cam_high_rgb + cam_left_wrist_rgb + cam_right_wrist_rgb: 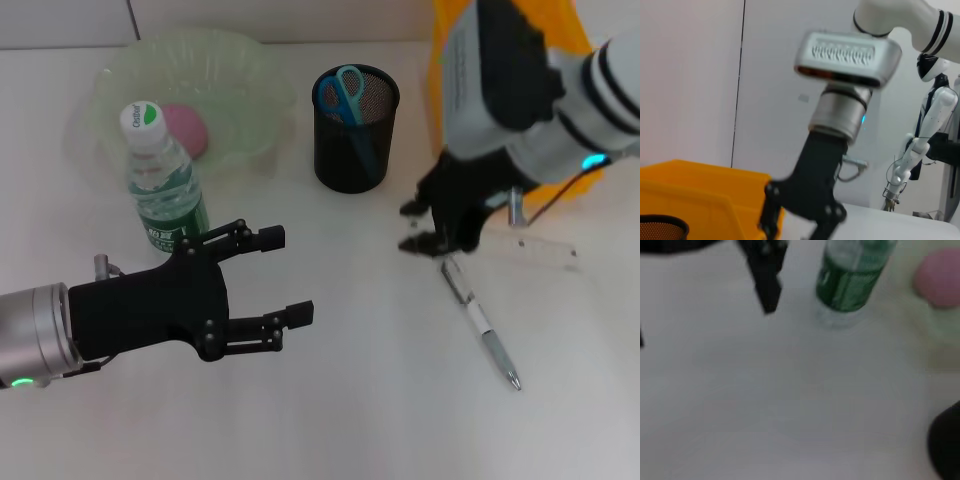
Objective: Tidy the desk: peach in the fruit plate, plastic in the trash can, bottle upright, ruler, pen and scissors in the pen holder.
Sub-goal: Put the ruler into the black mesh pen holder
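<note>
Your left hand (275, 280) hovers wide open, empty, just beside upright bottle (160, 180); right hand (422, 228) over pen (482, 322), grip can't tell.

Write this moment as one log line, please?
peach in fruit plate | bottle upright | scissors in pen holder | right gripper over pen | left gripper open

Bright, even light from above; soft shadows under the bottle (160, 180) and holder (355, 128) on a washed-out table (350, 400). Right wrist view wholly blurred. Motion smear on the right arm (520, 90).
</note>
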`<state>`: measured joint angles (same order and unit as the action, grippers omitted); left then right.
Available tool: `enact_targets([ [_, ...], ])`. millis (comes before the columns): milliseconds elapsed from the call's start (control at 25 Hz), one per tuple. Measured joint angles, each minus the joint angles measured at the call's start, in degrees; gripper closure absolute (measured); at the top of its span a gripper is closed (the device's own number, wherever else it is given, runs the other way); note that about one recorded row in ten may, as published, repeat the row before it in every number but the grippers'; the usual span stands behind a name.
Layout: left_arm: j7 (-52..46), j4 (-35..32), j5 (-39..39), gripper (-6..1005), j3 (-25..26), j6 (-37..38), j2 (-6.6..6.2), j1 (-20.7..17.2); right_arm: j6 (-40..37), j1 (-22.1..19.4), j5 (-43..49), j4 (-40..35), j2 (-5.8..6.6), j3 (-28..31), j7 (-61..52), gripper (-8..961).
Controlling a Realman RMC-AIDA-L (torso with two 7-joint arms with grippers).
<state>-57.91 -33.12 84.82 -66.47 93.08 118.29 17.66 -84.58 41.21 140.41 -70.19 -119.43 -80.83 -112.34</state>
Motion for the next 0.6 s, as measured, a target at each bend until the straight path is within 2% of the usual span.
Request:
enact_targets([
  [120,-0.01,-0.04,0.00,134,0.04,0.00,0.05,0.00,-0.06,-1.52,-1.90,-7.99,0.05,3.93,-4.24,582],
  [160,-0.01,-0.08,0.00,134,0.07,0.00,0.09,0.02,1.08,-3.01,-3.64,-13.85,0.03,6.10,-5.46,582],
  [200,-0.01,-0.08,0.00,134,0.10,0.00,0.11,0.04,1.08,-3.01,-3.64,-13.85,0.03,6.10,-5.46,581],
  [320,0.00,-0.10,0.00,134,0.15,0.00,0.11,0.11,8.54,-6.83,-10.54,-20.49,-0.06,7.65,-5.58,578],
  [360,0.09,-0.10,0.00,134,0.19,0.00,0.11,0.14,15.99,-9.83,-19.15,-21.97,-0.03,7.80,-4.20,577],
  [400,0.09,-0.10,0.00,134,0.19,0.00,0.11,0.14,15.99,-9.83,-19.15,-21.97,-0.03,7.80,-4.20,576],
  [440,0.21,-0.10,0.00,134,0.20,0.00,0.12,0.17,19.64,-11.77,-24.83,-21.61,-0.03,7.73,-1.68,575],
  [480,0.39,-0.10,0.00,134,0.12,-0.01,0.17,0.23,25.28,-14.36,-36.62,-19.15,-0.10,7.47,5.29,574],
  [520,0.39,-0.10,0.00,134,0.12,-0.01,0.17,0.23,25.28,-14.36,-36.62,-19.15,-0.10,7.47,5.29,573],
  [560,0.43,-0.08,0.00,134,-0.05,0.00,0.19,0.32,28.55,-16.11,-51.14,-13.89,-0.15,7.32,15.49,571],
  [600,0.43,-0.08,0.00,134,-0.05,0.00,0.19,0.32,28.55,-16.11,-51.14,-13.89,-0.15,7.32,15.49,570],
])
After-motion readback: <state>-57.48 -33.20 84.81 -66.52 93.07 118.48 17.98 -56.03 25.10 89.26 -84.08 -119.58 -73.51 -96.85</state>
